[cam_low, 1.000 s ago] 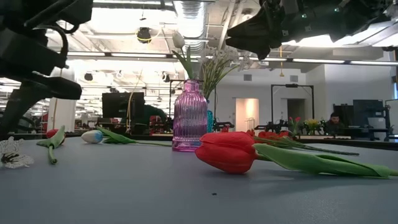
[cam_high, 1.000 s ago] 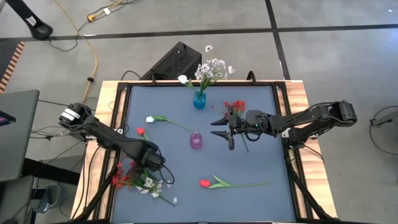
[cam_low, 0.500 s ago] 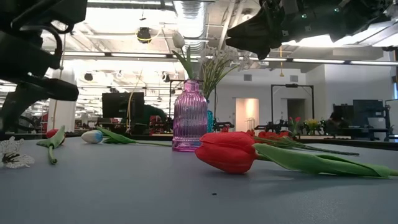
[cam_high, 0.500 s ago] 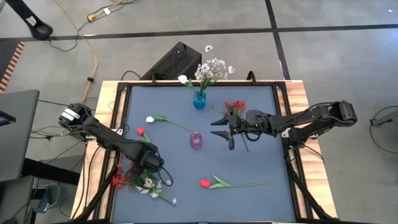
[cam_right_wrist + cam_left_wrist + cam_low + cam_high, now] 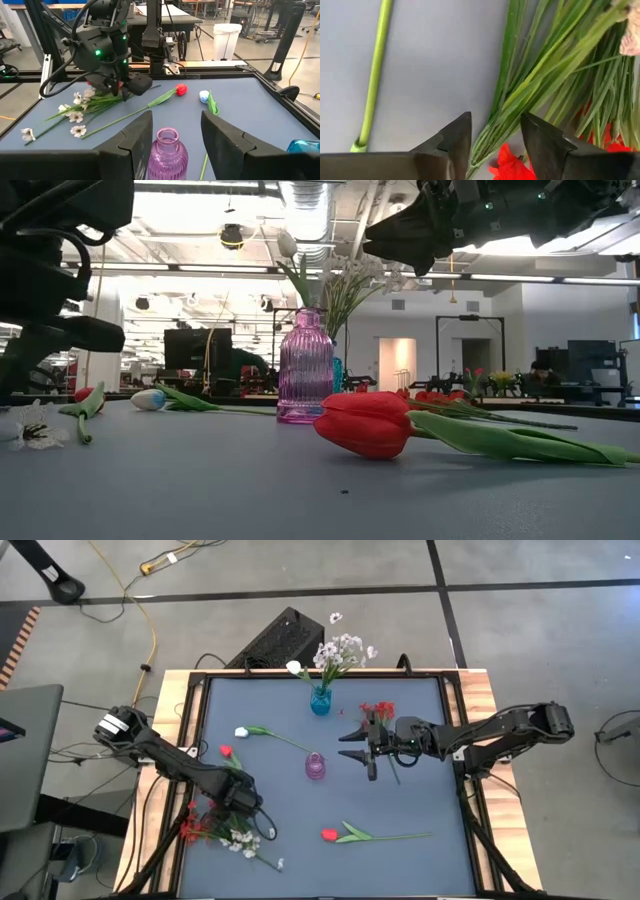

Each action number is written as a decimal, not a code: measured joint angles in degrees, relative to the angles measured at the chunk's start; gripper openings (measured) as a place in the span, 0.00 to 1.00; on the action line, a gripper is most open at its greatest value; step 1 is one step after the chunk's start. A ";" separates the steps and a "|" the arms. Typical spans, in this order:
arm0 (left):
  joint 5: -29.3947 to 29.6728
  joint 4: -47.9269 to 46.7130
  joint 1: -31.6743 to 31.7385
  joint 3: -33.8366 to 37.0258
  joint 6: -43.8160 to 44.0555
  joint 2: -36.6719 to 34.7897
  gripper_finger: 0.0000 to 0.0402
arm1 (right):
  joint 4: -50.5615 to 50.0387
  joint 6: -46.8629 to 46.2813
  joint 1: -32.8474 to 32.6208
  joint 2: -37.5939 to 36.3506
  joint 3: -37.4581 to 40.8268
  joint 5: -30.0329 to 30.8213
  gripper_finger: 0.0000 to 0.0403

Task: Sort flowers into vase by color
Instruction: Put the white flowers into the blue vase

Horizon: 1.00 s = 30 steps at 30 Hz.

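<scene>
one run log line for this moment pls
left gripper: fingers open astride flower bunch stems | right gripper: open, waiting above table beside purple vase | blue vase: white flowers in

two dark jointed arms, black cabling, green indicator lights.

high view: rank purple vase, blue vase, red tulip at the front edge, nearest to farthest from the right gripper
From the right gripper, hovering right of the table's centre:
1. Purple vase, just to its left, mid-table.
2. Blue vase, at the far edge, holding white blooms.
3. Red tulip, lying near the front edge, its stem pointing right.
</scene>
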State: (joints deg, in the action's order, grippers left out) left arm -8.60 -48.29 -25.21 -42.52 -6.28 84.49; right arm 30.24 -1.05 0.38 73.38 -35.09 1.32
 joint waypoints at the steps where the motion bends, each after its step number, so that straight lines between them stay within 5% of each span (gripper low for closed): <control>1: -0.01 0.01 0.00 0.00 -0.52 0.00 0.34 | 0.01 -0.01 0.00 0.00 0.00 0.00 0.48; 11: -0.25 4.88 0.00 1.44 -1.59 -0.11 0.03 | 0.02 -0.04 0.00 0.00 0.00 0.02 0.48; 23: 18.62 -5.48 0.33 -10.26 -10.25 -2.31 0.00 | 0.24 -0.67 0.00 0.00 0.00 0.02 0.48; 30: 19.99 -7.07 2.07 -17.44 -14.13 -12.63 0.00 | 0.28 -1.41 0.00 0.00 0.02 0.02 0.48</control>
State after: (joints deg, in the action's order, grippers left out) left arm 11.39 -55.37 -23.14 -59.96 -20.41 71.86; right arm 30.52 -2.45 0.38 73.38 -35.07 1.34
